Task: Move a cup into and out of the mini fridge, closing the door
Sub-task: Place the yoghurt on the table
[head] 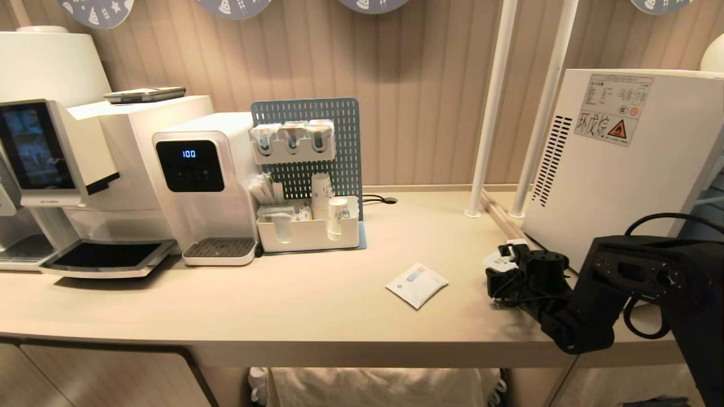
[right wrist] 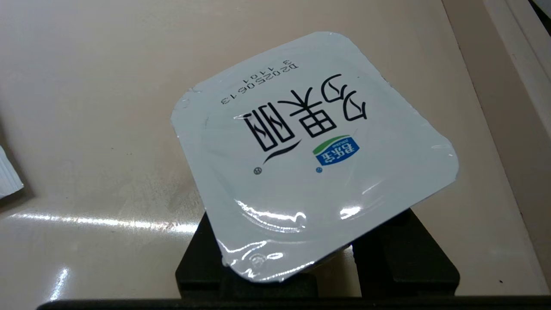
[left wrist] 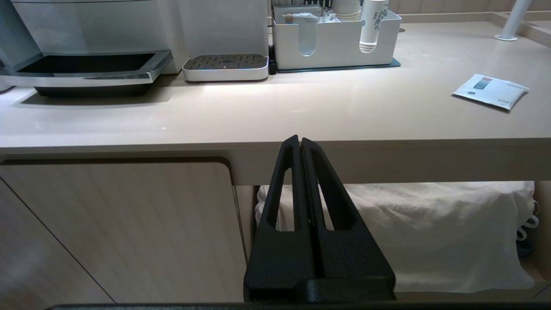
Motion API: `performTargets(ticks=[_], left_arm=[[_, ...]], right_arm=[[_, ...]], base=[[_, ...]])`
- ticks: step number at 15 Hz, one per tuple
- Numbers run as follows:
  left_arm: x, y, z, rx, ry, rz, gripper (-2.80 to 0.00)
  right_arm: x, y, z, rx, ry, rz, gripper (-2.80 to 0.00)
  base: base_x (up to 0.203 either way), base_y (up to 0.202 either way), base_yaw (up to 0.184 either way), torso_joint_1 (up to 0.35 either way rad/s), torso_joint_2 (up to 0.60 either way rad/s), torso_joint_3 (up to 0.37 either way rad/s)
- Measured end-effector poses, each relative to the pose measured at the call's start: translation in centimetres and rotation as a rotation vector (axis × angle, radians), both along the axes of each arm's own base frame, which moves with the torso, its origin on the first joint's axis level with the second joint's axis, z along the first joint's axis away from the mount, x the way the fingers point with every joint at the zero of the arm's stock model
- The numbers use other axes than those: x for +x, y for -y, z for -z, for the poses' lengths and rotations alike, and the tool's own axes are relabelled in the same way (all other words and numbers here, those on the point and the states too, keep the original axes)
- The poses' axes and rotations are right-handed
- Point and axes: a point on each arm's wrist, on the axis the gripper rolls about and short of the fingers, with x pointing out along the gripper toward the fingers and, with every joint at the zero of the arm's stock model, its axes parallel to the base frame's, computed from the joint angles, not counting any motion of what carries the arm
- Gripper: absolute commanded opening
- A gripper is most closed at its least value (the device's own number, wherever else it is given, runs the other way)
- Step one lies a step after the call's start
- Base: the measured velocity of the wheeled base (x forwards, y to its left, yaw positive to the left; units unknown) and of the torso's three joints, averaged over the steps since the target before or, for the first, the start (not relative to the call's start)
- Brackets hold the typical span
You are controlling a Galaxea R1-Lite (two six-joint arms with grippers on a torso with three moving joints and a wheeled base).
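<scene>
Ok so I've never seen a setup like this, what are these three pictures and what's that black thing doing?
It's a two-armed robot at a beige counter. One picture comes from its head; the others from cameras on each wrist. The black right pincer holds a tiny white pot with a square foil lid beside the white boxy mini fridge. The left pincer is shut, parked below the counter edge. Also on the counter: a flat white sachet, a white water dispenser, a coffee machine and a white caddy of paper cups.

Beige counter (head: pixel 317 305), flat white sachet (head: pixel 417 284), mini fridge (head: pixel 616 169)
</scene>
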Motion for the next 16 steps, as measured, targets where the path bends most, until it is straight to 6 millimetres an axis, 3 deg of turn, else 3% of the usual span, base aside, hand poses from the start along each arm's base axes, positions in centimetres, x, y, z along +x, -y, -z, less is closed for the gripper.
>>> performTargets(ticks=[15,16], left_arm=[[0.00,0.00,0.00,0.000,0.000,0.001,-2.80],[0.00,0.00,0.00,0.000,0.000,0.001,-2.80]], right_arm=[[0.27,-0.12,0.50,-0.039,-0.031,0.025,-2.80],[0.27,-0.14,0.58,-0.049,-0.031,0.021,0.00]], base=[[0.000,0.000,0.000,0.000,0.00,0.000],[0.000,0.000,0.000,0.000,0.00,0.000]])
